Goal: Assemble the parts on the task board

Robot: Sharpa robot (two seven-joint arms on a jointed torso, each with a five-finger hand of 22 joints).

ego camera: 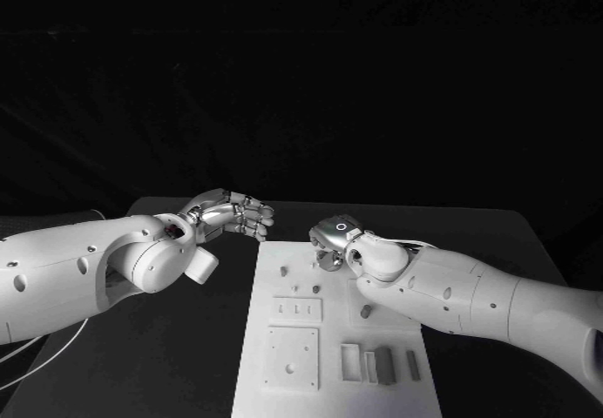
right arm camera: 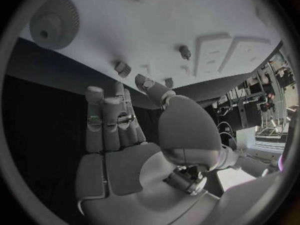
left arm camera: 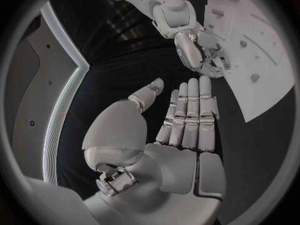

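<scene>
The white task board lies in the middle of the black table. Small grey parts sit on it: a peg, another peg, a square plate and upright blocks. My right hand is down at the board's far end; in its wrist view its fingers are straight and hold nothing, facing a grey gear and short pegs. My left hand is beyond the board's far left corner, fingers stretched out and empty, pointing toward the right hand.
Black tabletop runs along the board's left side, with a narrower strip on its right. A small plate with slots lies mid-board. The left forearm overhangs the table's left part.
</scene>
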